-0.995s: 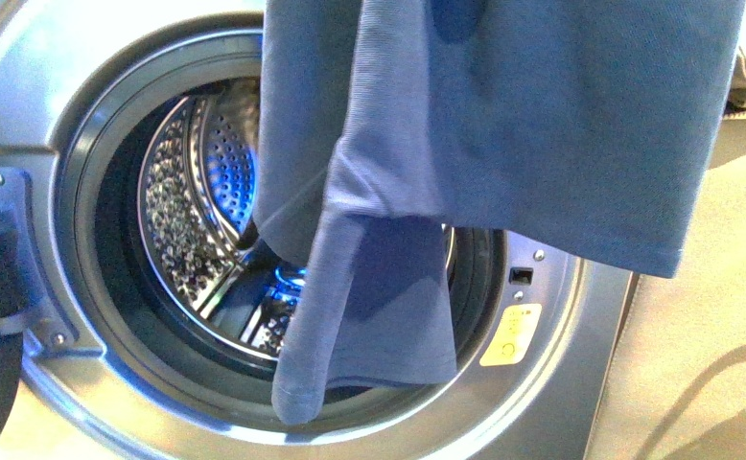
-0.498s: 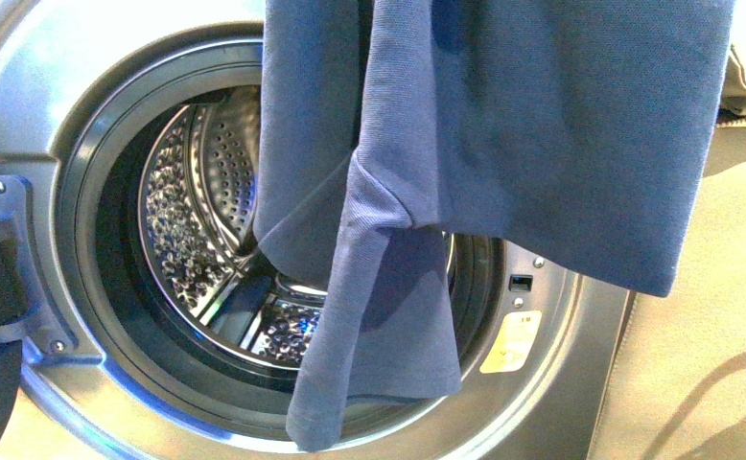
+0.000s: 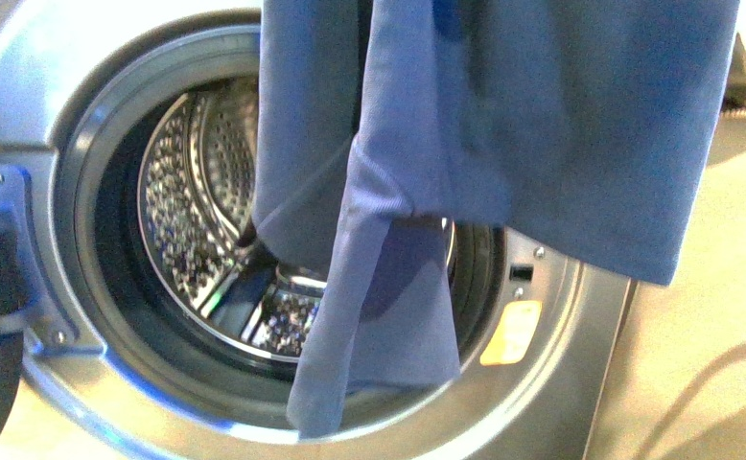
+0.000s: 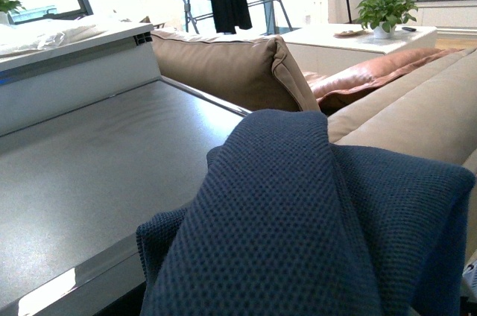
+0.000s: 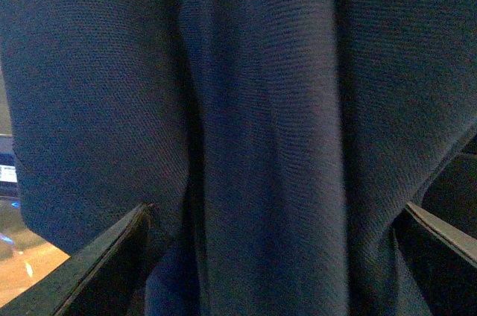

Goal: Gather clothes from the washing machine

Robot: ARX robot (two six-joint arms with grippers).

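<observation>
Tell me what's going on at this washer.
A limp slate-blue fabric garment hangs lifted in front of the open drum of the grey metallic washing machine. It drapes across the left wrist view, hiding the left gripper. The right gripper has its jaws wide apart, cloth hanging between them. The drum's visible part looks empty.

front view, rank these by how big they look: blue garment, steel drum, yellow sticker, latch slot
1. blue garment, largest, but it hangs nearest the camera, which makes it look bigger
2. steel drum, partly hidden behind the garment
3. yellow sticker
4. latch slot, smallest
</observation>
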